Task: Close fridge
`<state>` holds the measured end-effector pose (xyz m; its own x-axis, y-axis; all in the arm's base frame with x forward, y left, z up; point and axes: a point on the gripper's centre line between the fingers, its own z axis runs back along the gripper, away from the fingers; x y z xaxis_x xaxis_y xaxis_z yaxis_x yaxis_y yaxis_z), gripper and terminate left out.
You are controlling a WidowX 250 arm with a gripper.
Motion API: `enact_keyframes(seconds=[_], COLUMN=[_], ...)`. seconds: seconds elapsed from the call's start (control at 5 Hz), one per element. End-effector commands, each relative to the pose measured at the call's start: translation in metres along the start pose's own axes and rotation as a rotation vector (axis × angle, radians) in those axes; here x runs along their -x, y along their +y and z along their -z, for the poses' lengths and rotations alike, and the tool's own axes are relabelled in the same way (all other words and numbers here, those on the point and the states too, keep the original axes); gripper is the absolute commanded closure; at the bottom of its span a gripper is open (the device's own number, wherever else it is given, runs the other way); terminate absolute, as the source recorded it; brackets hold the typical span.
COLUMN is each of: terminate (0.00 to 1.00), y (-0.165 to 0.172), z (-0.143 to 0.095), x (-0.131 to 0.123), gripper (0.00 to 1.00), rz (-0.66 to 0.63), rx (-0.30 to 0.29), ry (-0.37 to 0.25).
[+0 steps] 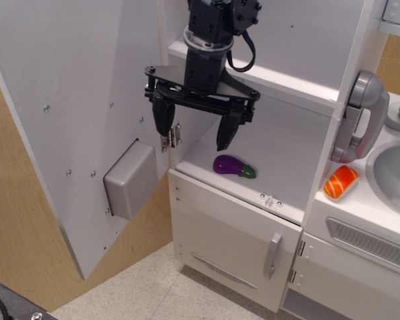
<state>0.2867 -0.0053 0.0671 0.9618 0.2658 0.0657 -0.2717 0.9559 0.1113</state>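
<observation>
Your gripper (195,137) hangs in front of the open compartment of the fridge (267,87), its two black fingers spread wide apart and holding nothing. You can see the left finger (163,125) just in front of the small metal hinge (175,135) at the door's inner edge; whether it touches the hinge you cannot tell from this view. The right fingertip hovers above the lower shelf (280,167), close over a purple toy eggplant (232,166) that lies on that shelf. Your fridge door (73,93) is swung wide open to the left, showing its inner face with a grey box (130,179) mounted on it. Below the shelf sits a smaller white door (230,243) with a short grey handle (273,255), shut. To the right you have a grey phone-like handset (359,117), an orange toy (341,182) and a sink basin (395,177).
</observation>
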Motion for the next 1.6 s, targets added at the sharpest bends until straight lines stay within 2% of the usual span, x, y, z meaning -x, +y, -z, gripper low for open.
enact_keyframes(seconds=[0.0,0.2,0.4,0.6,0.8,1.0,1.4], terminate=[0.00,0.00,0.00,0.00,0.00,0.00,0.00], y=[0.000,0.013,0.035,0.064,0.092,0.129,0.199], z=[0.000,-0.005,-0.009,-0.015,-0.019,-0.033,-0.052], x=[0.000,0.046,0.082,0.104,0.109,0.102,0.085], gripper=[0.00,0.00,0.00,0.00,0.00,0.00,0.00], rz=[0.000,0.085,0.153,0.191,0.184,0.191,0.242], rx=[0.000,0.034,0.040,0.044,0.037,0.021,0.081], ry=[0.000,0.002,0.022,0.025,0.023,0.022,-0.029])
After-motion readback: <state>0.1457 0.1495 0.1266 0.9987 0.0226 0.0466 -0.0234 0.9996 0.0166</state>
